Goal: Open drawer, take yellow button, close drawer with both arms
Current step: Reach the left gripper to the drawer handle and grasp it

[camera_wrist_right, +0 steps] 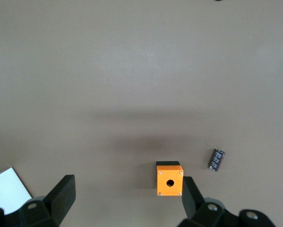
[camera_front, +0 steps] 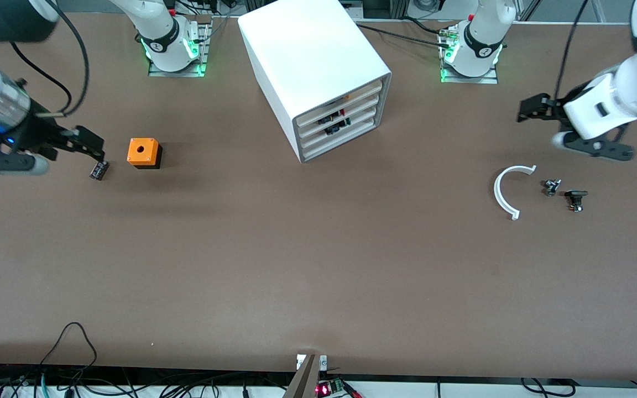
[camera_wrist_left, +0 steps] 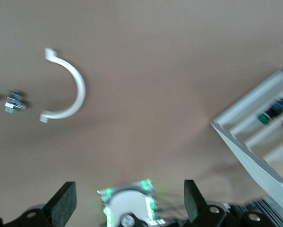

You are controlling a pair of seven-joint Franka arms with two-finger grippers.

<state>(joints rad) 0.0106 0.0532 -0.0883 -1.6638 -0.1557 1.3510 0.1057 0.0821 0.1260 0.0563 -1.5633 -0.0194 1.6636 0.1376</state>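
With the top drawer (camera_front: 338,102) of the white cabinet (camera_front: 313,66) still shut and red and green buttons visible, the left gripper (camera_front: 531,113) and right gripper (camera_front: 83,145) hover spread-fingered and empty at opposite table ends, risking shoving the unbraced cabinet

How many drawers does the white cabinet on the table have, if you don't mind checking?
4, stacked in the cabinet front: the top drawer, a second, a third and the lowest, all pushed in.

Wide brown table (camera_front: 307,265), cables (camera_front: 75,381) along its edge
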